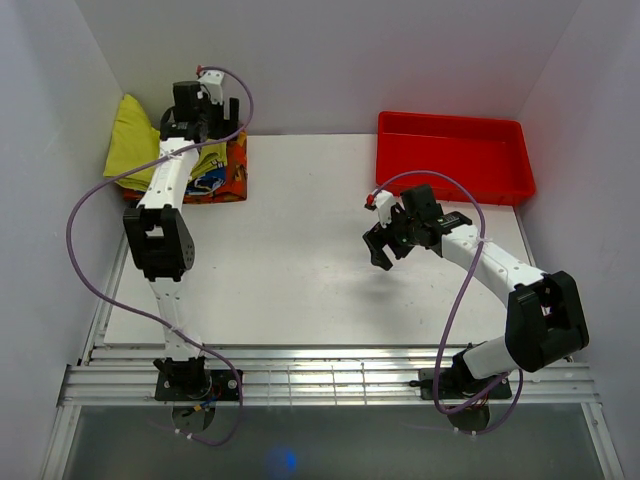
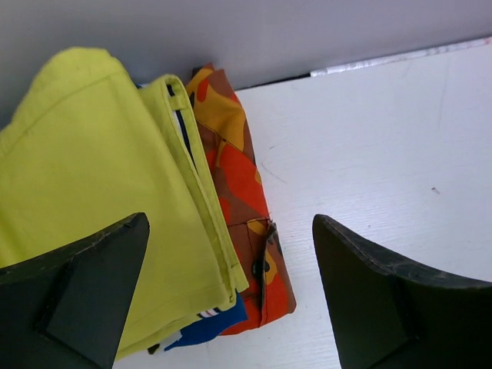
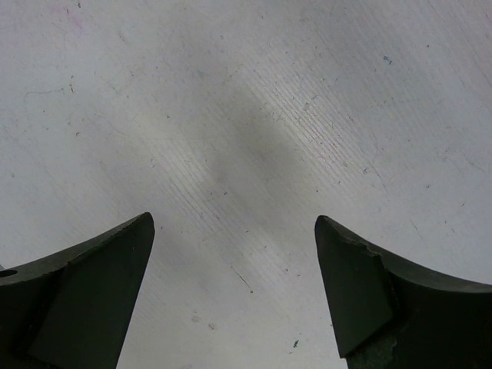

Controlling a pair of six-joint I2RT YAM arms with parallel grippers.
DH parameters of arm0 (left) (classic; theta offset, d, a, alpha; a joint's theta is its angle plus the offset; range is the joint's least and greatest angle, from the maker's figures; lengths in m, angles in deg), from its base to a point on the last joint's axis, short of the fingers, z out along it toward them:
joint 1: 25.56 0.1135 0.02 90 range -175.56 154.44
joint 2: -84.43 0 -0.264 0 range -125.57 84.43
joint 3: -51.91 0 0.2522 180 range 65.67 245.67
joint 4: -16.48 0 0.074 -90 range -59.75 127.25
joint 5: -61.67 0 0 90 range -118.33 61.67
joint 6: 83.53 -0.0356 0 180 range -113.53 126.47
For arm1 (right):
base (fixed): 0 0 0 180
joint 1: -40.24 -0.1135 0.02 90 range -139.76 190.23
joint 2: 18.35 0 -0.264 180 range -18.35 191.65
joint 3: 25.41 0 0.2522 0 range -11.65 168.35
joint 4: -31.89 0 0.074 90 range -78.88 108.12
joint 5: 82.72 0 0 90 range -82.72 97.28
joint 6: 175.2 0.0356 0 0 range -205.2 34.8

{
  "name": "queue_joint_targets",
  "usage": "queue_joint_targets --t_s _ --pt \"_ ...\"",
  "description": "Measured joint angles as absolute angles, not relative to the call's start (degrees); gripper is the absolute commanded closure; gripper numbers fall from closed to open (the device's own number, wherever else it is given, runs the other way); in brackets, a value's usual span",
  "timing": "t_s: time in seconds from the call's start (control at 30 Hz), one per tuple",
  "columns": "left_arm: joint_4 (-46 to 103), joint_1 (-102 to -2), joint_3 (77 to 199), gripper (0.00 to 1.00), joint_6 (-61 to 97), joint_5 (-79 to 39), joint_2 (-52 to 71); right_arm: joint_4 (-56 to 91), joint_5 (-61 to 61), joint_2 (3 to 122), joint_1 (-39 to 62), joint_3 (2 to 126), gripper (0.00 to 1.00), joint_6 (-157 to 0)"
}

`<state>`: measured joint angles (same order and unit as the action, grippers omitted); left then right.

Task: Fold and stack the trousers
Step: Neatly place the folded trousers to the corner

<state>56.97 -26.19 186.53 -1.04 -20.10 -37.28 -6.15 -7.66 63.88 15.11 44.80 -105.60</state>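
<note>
The trousers (image 1: 135, 140) are folded into a yellow-green bundle at the far left corner. They lie on top of a folded orange, blue and white patterned garment (image 1: 225, 175). In the left wrist view the trousers (image 2: 92, 169) cover the left half, and the patterned garment (image 2: 238, 177) sticks out on their right side. My left gripper (image 1: 196, 118) hangs over this stack, open (image 2: 231, 221), with nothing between its fingers. My right gripper (image 1: 382, 245) is open (image 3: 234, 223) above bare table right of the middle, holding nothing.
A red tray (image 1: 455, 155) stands at the back right of the white table (image 1: 300, 250). White walls close in the back and both sides, and the stack lies against the back left corner. Metal rails run along the near edge.
</note>
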Motion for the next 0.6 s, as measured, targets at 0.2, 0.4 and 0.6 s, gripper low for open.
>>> queue_joint_targets --t_s 0.2,0.4,0.6 --pt "56.18 -29.40 185.19 0.02 -2.61 -31.38 -42.35 -6.15 -7.70 63.88 15.11 44.69 0.10 -105.54" --pt "53.95 -32.35 185.19 0.10 -7.24 -44.08 -46.53 -6.13 -7.73 63.99 15.11 44.69 0.10 -105.32" --pt "53.10 -33.23 185.22 0.64 -10.00 -47.34 -48.39 -6.13 -7.66 64.26 15.11 44.69 0.10 -105.32"
